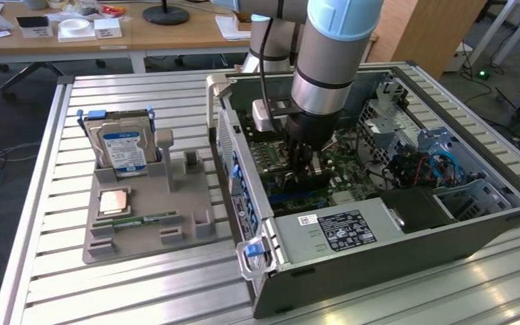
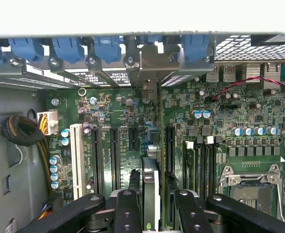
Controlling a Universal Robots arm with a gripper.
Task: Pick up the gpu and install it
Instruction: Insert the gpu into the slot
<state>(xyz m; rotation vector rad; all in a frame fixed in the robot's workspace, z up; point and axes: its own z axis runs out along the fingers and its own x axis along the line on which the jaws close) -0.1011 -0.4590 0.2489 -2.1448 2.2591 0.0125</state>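
Slatted metal table (image 1: 152, 88). Open computer case (image 1: 405, 271) lies on its side toward the table's edge on the exterior view's right, side panel off, motherboard (image 2: 113, 111) facing up.

Arm reaches straight down into the case, near its middle. Gripper (image 2: 150, 206) is low over the board, among the expansion slots.

Jaws clenched on the gpu (image 2: 150, 182). From the wrist it shows edge-on, a thin dark card standing upright between the two inner fingers (image 2: 128, 208), pinched from both sides. Its silvery bracket end (image 2: 150, 65) meets the case's rear wall, in line with the row of blue clips (image 2: 67, 48). The card runs along the board between two long black slots (image 2: 115, 155), with the white slot (image 2: 76, 160) well off to one side and the processor socket (image 2: 251, 187) off to the other. Cannot tell whether its lower edge is seated in a slot or just above it; the fingers hide that part.

Grey parts holder (image 1: 143, 230) sits near the table's edge on the exterior view's left, apart from the case. A hard drive (image 1: 124, 149) with a blue-white label stands upright at the holder's far end. A green RAM stick (image 1: 138, 221) lies flat in a groove near its front. A small coppery square chip (image 1: 114, 202) lies between the two.

Power supply (image 1: 341, 230) with a black label fills the case's near corner.
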